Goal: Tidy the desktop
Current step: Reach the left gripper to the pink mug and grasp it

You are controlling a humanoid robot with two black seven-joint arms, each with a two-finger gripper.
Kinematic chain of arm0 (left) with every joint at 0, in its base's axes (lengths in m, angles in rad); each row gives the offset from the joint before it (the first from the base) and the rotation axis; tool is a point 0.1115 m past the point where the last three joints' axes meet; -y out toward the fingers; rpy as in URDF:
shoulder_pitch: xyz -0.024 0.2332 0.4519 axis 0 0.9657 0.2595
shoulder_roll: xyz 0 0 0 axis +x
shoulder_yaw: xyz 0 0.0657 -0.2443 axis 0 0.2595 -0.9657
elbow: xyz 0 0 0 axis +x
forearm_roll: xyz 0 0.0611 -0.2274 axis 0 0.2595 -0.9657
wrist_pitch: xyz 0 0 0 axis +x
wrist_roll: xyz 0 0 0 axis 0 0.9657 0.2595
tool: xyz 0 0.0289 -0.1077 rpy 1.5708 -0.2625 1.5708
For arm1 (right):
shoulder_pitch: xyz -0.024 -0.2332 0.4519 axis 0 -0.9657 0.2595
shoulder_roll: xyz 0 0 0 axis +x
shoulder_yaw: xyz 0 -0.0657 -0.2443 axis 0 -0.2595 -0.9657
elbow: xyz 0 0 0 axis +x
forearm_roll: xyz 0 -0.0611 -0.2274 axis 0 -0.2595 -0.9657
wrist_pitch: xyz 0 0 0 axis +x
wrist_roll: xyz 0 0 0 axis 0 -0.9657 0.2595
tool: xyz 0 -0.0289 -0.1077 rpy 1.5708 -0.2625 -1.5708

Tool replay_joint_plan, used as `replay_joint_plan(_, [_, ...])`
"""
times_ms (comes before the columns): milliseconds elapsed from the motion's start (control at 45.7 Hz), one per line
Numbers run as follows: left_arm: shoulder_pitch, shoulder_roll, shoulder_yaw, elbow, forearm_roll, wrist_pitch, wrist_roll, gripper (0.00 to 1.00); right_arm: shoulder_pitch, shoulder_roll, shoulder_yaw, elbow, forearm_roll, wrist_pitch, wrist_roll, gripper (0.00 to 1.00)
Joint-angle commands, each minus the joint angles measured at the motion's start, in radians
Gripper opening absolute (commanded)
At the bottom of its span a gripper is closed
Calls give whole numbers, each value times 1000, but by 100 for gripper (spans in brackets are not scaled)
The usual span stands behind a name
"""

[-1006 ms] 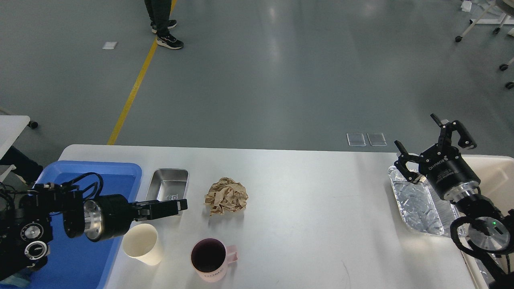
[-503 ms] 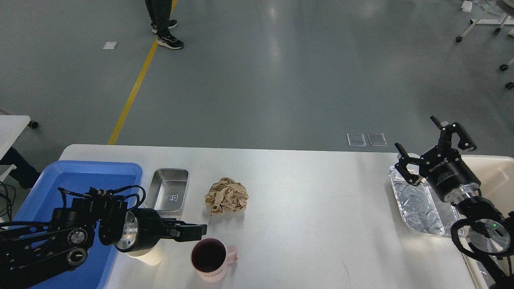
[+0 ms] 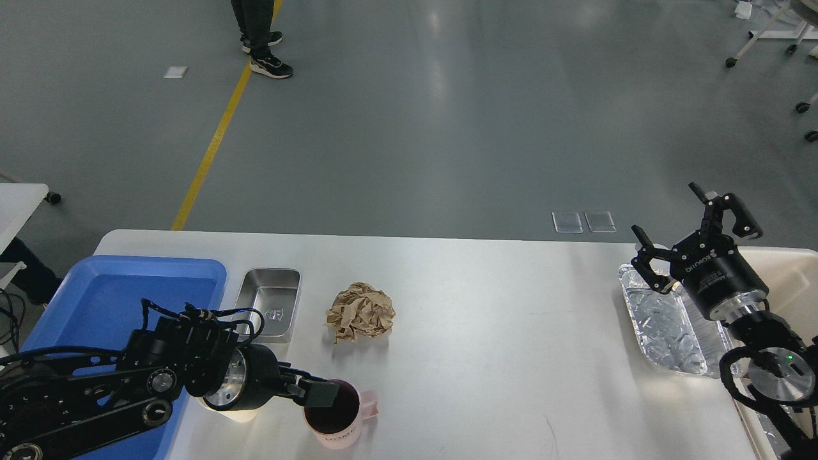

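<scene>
The desktop [image 3: 511, 332] is a wide grey-white tabletop. A pink mug [image 3: 339, 418] with a dark inside stands near its front edge. My left gripper [image 3: 319, 393] reaches in from the left, and its tip is at the mug's left rim. Its fingers show as one dark block, so I cannot tell if they are open. A cream paper cup [image 3: 233, 414] is mostly hidden behind that wrist. A crumpled brown paper ball [image 3: 360, 312] lies mid-table. My right gripper [image 3: 671, 217] hangs open and empty above the far end of a foil tray [image 3: 664, 326].
A blue plastic tray [image 3: 108, 287] sits at the left edge, with a small steel container [image 3: 271, 300] beside it. A beige bin [image 3: 792, 275] stands at the right edge. A person's feet [image 3: 265, 54] are on the floor far behind.
My left arm has swung forward and to the right, from beside the steel container down to the pink mug's rim, now covering most of the paper cup. My right gripper barely shifted.
</scene>
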Motion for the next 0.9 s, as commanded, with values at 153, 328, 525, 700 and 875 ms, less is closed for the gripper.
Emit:
replay_joint_plan(153, [-36,-29,44,16,12,-52,-1,84,1,0,4,0,0,0,0,100])
replay_joint_plan(328, [-37,-28,47,16,23,-84,-1,70,1,0,6,-2,0,0,0,100])
replay_joint_plan(525, [-39,-25,52,16,38,-99,-1,59,1,-9,9,-2,0,0,1,100])
replay_joint_plan(700, [-39,-26,57,16,50,-130,-3,45,1,-9,10,-2,0,0,1,100])
replay_joint_plan(875, [-37,-23,58,16,50,-135,-15,31,1,-9,10,-2,0,0,3,100])
